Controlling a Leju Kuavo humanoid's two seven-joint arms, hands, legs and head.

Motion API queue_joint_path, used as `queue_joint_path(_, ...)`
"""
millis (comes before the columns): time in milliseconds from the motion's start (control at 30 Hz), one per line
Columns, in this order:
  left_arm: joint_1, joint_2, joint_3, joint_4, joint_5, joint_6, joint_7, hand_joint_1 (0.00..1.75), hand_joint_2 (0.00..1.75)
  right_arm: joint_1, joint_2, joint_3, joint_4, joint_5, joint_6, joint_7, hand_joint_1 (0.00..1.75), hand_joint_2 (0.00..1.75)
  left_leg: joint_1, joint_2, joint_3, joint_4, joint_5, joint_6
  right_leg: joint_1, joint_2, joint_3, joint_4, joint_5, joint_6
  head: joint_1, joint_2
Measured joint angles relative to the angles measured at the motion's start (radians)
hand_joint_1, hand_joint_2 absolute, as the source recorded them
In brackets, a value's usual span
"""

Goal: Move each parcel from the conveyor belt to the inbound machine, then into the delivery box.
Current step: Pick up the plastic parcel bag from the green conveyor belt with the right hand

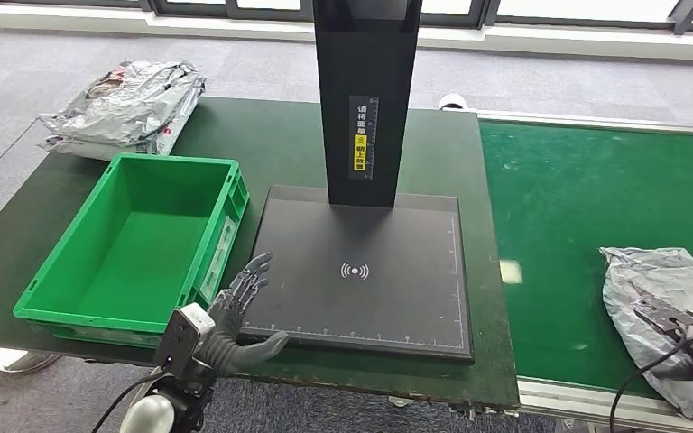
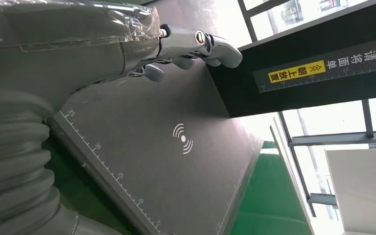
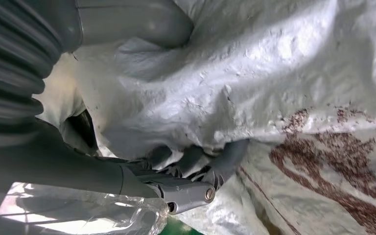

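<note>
A crumpled grey parcel [image 1: 650,293] lies on the green conveyor belt [image 1: 586,198] at the near right. My right hand [image 1: 677,336] grips it at its near end; in the right wrist view its fingers [image 3: 200,166] dig into the folds of the parcel [image 3: 274,73] with the thumb [image 3: 137,19] pressed on the other side. My left hand [image 1: 235,311] is open, fingers spread, over the front left corner of the inbound machine's black plate [image 1: 361,307], holding nothing. The green delivery box [image 1: 176,162] stands left of the plate with nothing in it.
The machine's black column [image 1: 365,99] rises from the back of the plate and overhangs the plate [image 2: 176,142] in the left wrist view. Several grey parcels [image 1: 126,104] are heaped at the table's back left corner. The table's front edge runs just below my left hand.
</note>
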Motion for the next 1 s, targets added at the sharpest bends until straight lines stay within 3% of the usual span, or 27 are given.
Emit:
queue_joint_path(567,-0.006,0.002,0.022,-0.005,-0.013,0.016,-0.01,0.0,1.75,-0.033,0.01,0.012,0.035,-0.042,-0.015,-0.032,1.75,1.75,0.0,0.0,0.0,0.0,0.0,0.0,0.0,0.0,0.0,0.0,0.0,0.0,0.0,0.0)
queue_joint_path(667,0.002,0.001,0.029,-0.018,-0.014,0.031,-0.013,0.0,1.75,-0.04,0.026,-0.016,0.038,-0.176,0.01,-0.137,1.75,1.75,0.0,0.0,-0.006,0.0,0.0,0.0,0.0,0.0,0.0,0.0,0.0,0.0,0.0,0.0)
queue_joint_path(833,0.031,-0.006,0.046,-0.049,-0.03,0.058,-0.029,0.0,1.75,-0.044,0.088,-0.101,-0.06,-0.457,0.136,-0.335,1.75,1.75,0.0,0.001,-0.006,0.0,0.001,0.0,0.0,0.001,-0.002,0.001,0.001,0.0,0.0,0.0)
queue_joint_path(1000,0.059,-0.023,0.054,-0.07,-0.051,0.061,-0.036,0.0,1.75,-0.02,0.145,-0.12,-0.329,-0.658,0.154,-0.274,1.75,1.75,0.0,-0.004,-0.004,0.0,0.004,0.001,0.0,-0.003,-0.004,0.001,0.002,0.0,0.0,0.0)
